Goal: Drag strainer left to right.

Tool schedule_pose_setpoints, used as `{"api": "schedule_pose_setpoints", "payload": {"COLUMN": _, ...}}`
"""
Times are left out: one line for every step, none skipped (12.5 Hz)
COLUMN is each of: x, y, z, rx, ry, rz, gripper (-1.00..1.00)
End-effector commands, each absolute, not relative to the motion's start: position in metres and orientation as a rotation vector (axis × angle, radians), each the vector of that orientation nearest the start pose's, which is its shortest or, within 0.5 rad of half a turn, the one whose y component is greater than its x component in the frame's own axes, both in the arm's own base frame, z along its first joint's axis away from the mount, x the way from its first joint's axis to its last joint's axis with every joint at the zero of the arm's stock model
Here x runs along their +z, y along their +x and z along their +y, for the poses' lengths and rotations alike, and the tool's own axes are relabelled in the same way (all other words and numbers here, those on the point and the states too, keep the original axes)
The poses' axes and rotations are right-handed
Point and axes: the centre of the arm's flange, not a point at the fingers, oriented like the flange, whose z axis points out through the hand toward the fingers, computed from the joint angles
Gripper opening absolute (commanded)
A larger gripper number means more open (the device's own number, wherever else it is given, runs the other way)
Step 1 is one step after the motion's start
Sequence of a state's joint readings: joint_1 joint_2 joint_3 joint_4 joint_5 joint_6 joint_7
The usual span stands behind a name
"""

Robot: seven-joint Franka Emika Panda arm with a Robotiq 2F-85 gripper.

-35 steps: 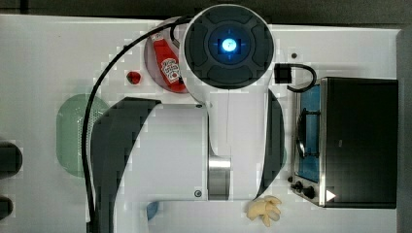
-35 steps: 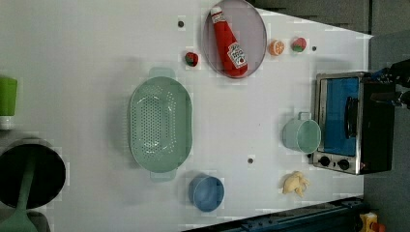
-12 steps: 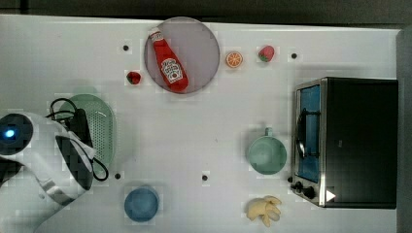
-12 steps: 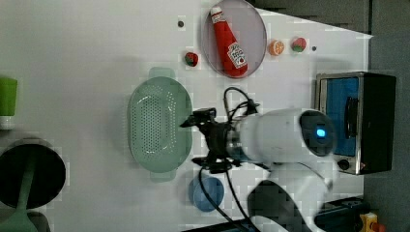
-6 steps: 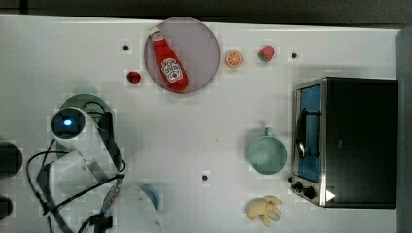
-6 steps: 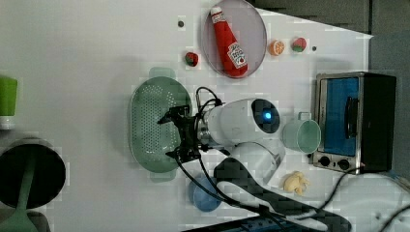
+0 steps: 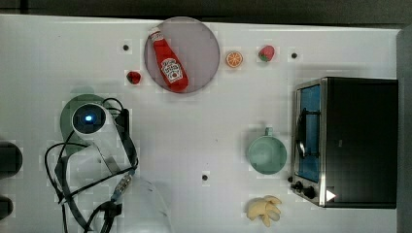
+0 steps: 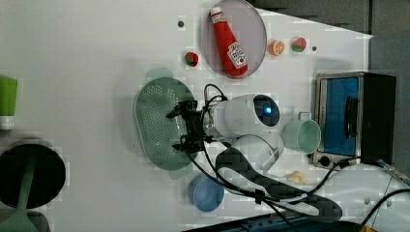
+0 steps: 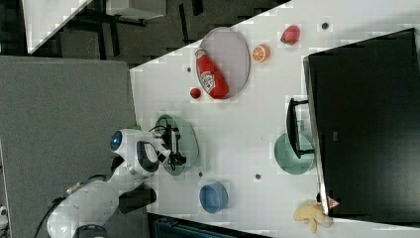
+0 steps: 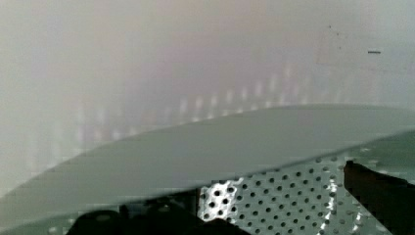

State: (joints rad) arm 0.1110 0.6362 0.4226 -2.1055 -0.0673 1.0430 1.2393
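- the white robot arm is down over the pale mint-green perforated plastic strainer now; half a second back the wrist sat further left in the top view, so this reads as a drag to the right.
- the black gripper has its fingers spread wide, one toward each short end, nothing pinched between them.
- in the wrist view the strainer's holed floor sits right below the camera, with a dark fingertip at the edge, so the tool looks to be inside or just above the rim. whether it touches the floor, i cannot tell.
- the strainer rests on the white desk toward the top view's left, mostly under the arm's wrist; it has shifted slightly right from a second ago.
- the round blue bowl lies near the strainer's end in the left view, just apart from it.
- the round green mug with a handle and the black toaster oven stand toward the top view's right.
- the red ketchup bottle lies on the round grey plate, well clear.
- judgement: the reach looks finished and the drag has just begun. next it needs a further push toward the top view's right.
- risk: the mug sits in that lane.
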Motion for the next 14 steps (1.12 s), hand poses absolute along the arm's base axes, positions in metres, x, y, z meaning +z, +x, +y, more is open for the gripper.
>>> {"api": "schedule_pose_setpoints", "payload": {"x": 0.145, "y": 0.491, "z": 0.270, "rx": 0.259, "ry": -2.226, "rz": 2.202, "gripper": 1.00}}
{"api": "schedule_pose_setpoints", "payload": {"x": 0.147, "y": 0.494, "z": 0.256, "rx": 0.233, "ry": -2.205, "rz": 2.222, "gripper": 1.00}}
{"api": "schedule_pose_setpoints", "payload": {"x": 0.148, "y": 0.494, "z": 0.243, "rx": 0.214, "ry": -2.195, "rz": 2.245, "gripper": 1.00}}
{"api": "schedule_pose_setpoints", "payload": {"x": 0.150, "y": 0.493, "z": 0.230, "rx": 0.198, "ry": -2.190, "rz": 2.265, "gripper": 1.00}}
{"api": "schedule_pose_setpoints", "payload": {"x": 0.152, "y": 0.491, "z": 0.217, "rx": 0.183, "ry": -2.179, "rz": 2.291, "gripper": 1.00}}
{"api": "schedule_pose_setpoints", "payload": {"x": 0.153, "y": 0.488, "z": 0.203, "rx": 0.169, "ry": -2.170, "rz": 2.314, "gripper": 1.00}}
{"api": "schedule_pose_setpoints", "payload": {"x": 0.154, "y": 0.486, "z": 0.190, "rx": 0.158, "ry": -2.174, "rz": 2.322, "gripper": 1.00}}
{"api": "schedule_pose_setpoints", "payload": {"x": 0.154, "y": 0.484, "z": 0.176, "rx": 0.150, "ry": -2.187, "rz": 2.323, "gripper": 1.00}}
{"api": "schedule_pose_setpoints", "payload": {"x": 0.155, "y": 0.483, "z": 0.162, "rx": 0.142, "ry": -2.206, "rz": 2.315, "gripper": 1.00}}
{"api": "schedule_pose_setpoints", "payload": {"x": 0.155, "y": 0.484, "z": 0.147, "rx": 0.134, "ry": -2.220, "rz": 2.310, "gripper": 1.00}}
{"api": "schedule_pose_setpoints", "payload": {"x": 0.154, "y": 0.484, "z": 0.131, "rx": 0.126, "ry": -2.227, "rz": 2.312, "gripper": 1.00}}
{"api": "schedule_pose_setpoints", "payload": {"x": 0.155, "y": 0.486, "z": 0.115, "rx": 0.114, "ry": -2.225, "rz": 2.316, "gripper": 1.00}}
{"api": "schedule_pose_setpoints", "payload": {"x": 0.155, "y": 0.488, "z": 0.099, "rx": 0.101, "ry": -2.223, "rz": 2.320, "gripper": 1.00}}
{"api": "schedule_pose_setpoints", "payload": {"x": 0.154, "y": 0.489, "z": 0.083, "rx": 0.094, "ry": -2.229, "rz": 2.323, "gripper": 1.00}}
